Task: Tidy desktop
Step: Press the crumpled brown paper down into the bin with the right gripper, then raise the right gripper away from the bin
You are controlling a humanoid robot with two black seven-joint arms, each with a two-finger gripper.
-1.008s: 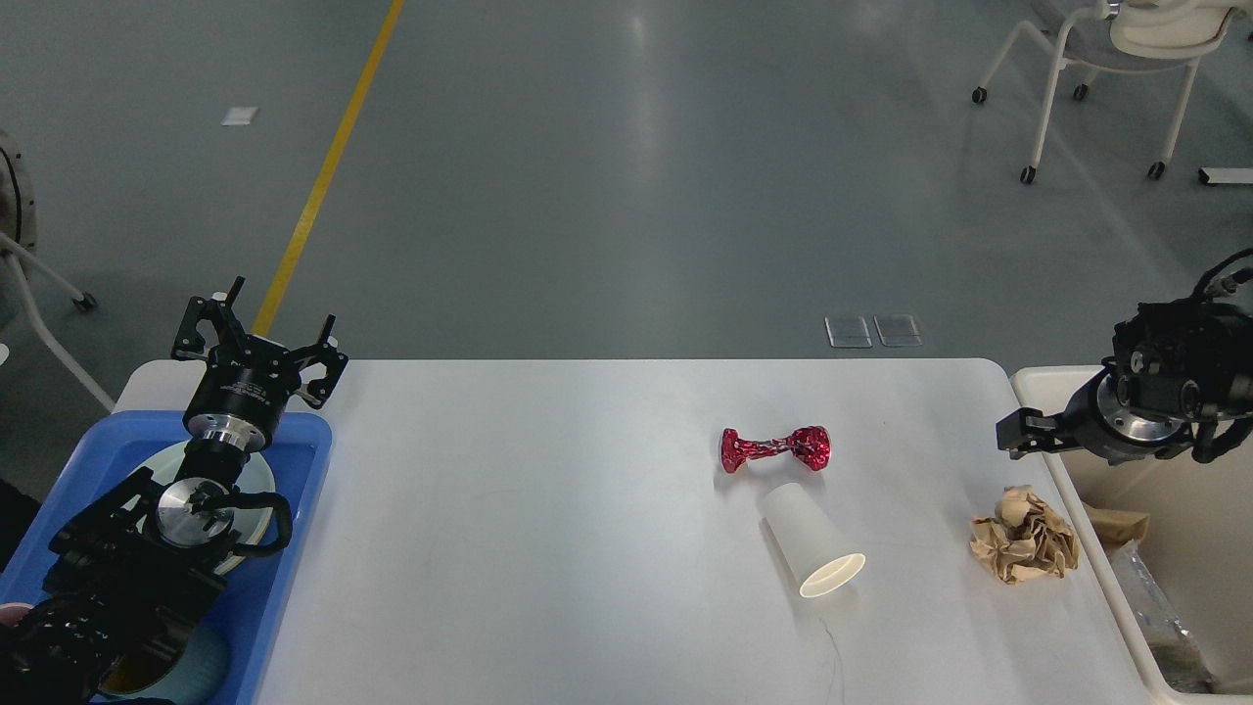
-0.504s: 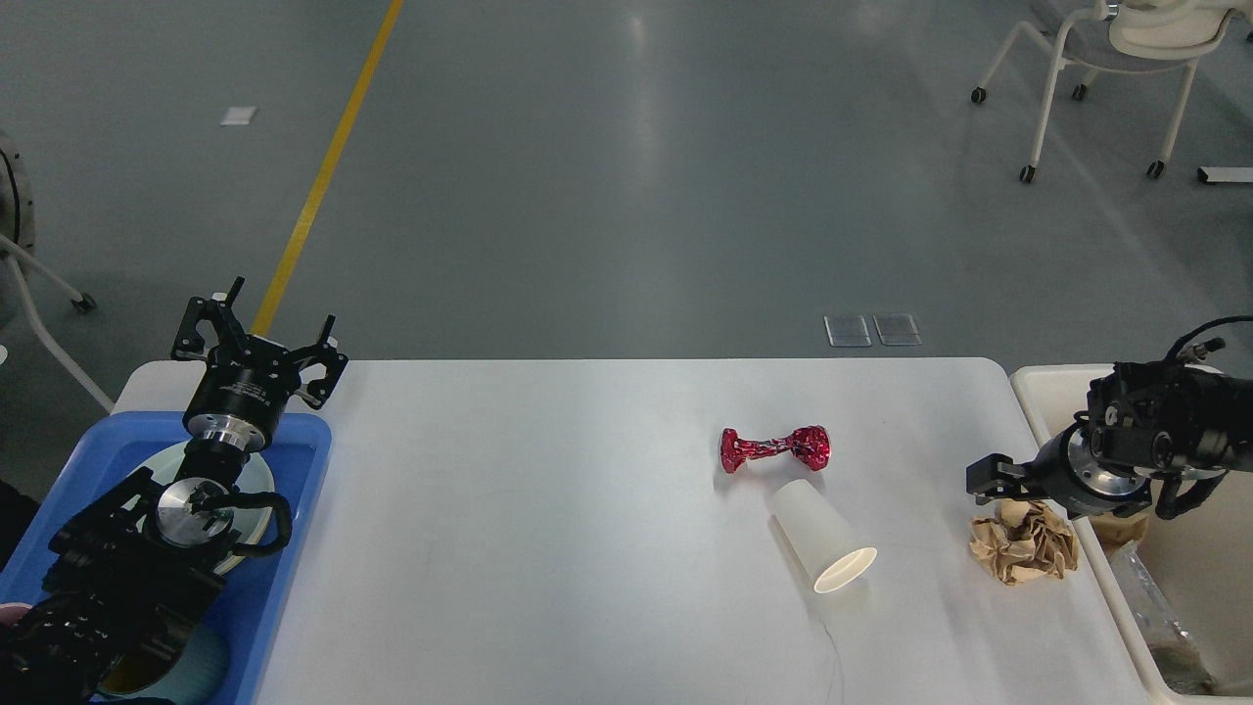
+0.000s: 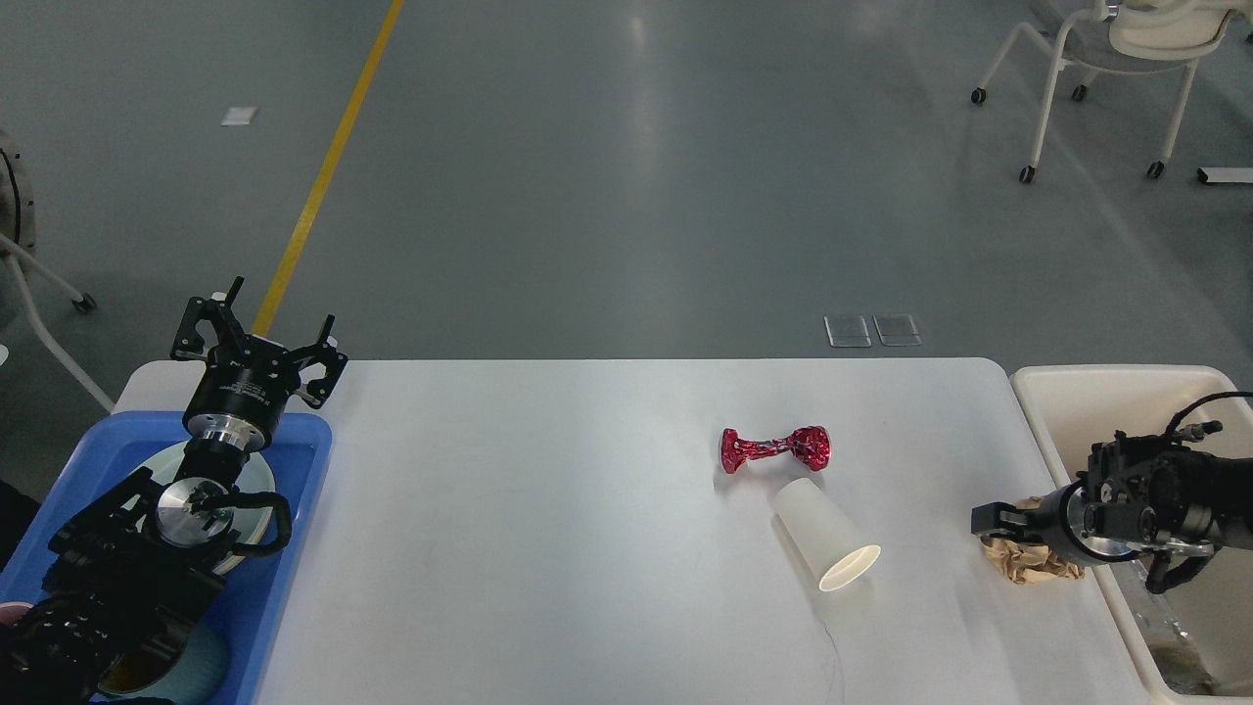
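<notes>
The white desktop (image 3: 548, 509) carries a red foil wrapper (image 3: 773, 448), a white paper cup (image 3: 822, 534) lying on its side, and a crumpled brown paper ball (image 3: 1028, 566) near the right edge. My right gripper (image 3: 994, 519) is low, right on top of the brown paper and partly covering it. It is seen side-on and dark, so its fingers cannot be told apart. At the far left corner, above the back end of the blue tray, my left gripper (image 3: 262, 328) stands open and holds nothing.
A blue tray (image 3: 294, 509) on the left holds a pale plate (image 3: 256, 480) and a teal cup (image 3: 201, 661), largely under my left arm. A cream bin (image 3: 1106, 387) stands off the table's right edge. Chairs are on the floor beyond.
My right arm has come down from over the bin's corner onto the brown paper. The paper cup has rolled slightly to the right. The left arm has not moved.
</notes>
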